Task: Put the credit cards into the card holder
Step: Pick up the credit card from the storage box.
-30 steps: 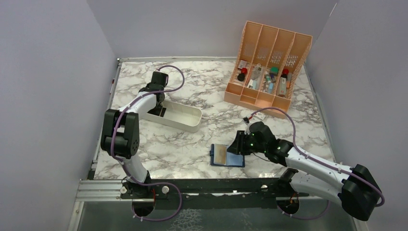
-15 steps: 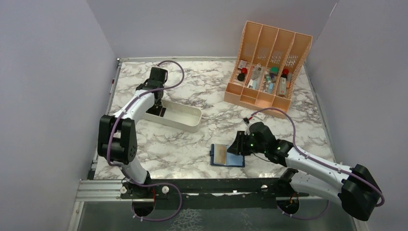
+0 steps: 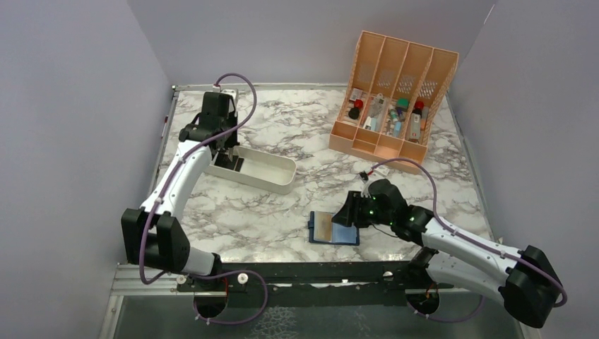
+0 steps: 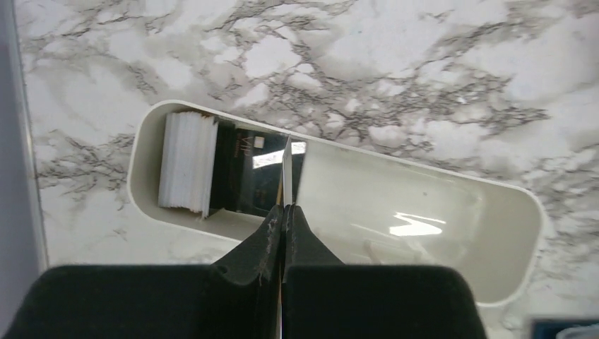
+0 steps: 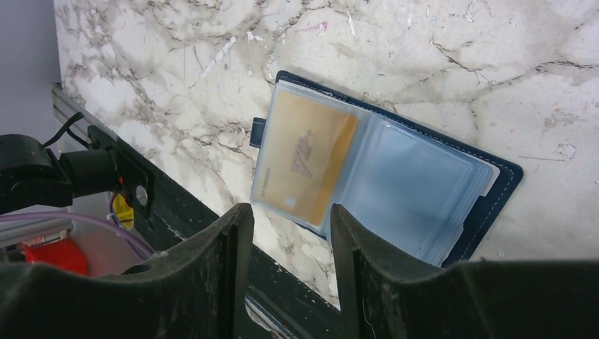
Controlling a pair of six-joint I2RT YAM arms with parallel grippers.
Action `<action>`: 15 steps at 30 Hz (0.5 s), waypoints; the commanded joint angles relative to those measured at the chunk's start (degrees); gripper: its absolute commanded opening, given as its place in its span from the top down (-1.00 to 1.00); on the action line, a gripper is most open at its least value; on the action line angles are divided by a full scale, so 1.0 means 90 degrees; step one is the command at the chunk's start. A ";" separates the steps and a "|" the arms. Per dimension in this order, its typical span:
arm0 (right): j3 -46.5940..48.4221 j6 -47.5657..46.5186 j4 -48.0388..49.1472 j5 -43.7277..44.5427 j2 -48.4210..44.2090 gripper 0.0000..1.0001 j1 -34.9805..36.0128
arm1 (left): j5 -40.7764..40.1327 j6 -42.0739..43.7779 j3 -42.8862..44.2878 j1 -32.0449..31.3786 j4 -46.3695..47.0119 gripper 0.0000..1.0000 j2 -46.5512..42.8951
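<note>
The marble table (image 3: 297, 205) holds a white tray (image 3: 263, 181) at the upper left, an orange rack (image 3: 371, 67) at the upper right and an open card holder (image 3: 346, 236) lower middle.

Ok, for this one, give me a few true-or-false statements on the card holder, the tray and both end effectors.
1. The card holder lies open on the table. True.
2. A gold card sits in one of its pockets. True.
3. The right end effector is shut on the holder. False: its fingers stand apart, with the holder showing between them.
4. The left end effector is open above bare table. False: it is over the white tray, shut on a thin card seen edge-on.
5. White cards are stacked at one end of the tray. True.
</note>
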 commanded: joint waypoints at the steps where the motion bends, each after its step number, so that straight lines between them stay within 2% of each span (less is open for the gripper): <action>1: -0.0068 0.0204 -0.0118 0.0006 -0.0187 0.00 0.0047 | 0.1589 -0.0898 0.0156 -0.0017 -0.0093 1.00 -0.0654; 8: -0.0113 0.0275 -0.0413 0.0306 -0.0347 0.01 0.0047 | 0.3576 -0.1926 -0.0336 -0.0017 0.0573 1.00 -0.1428; 15: -0.0095 0.0328 -0.0693 0.0487 -0.0423 0.03 0.0047 | 0.5153 -0.3541 -0.1803 -0.0087 0.2340 1.00 -0.2197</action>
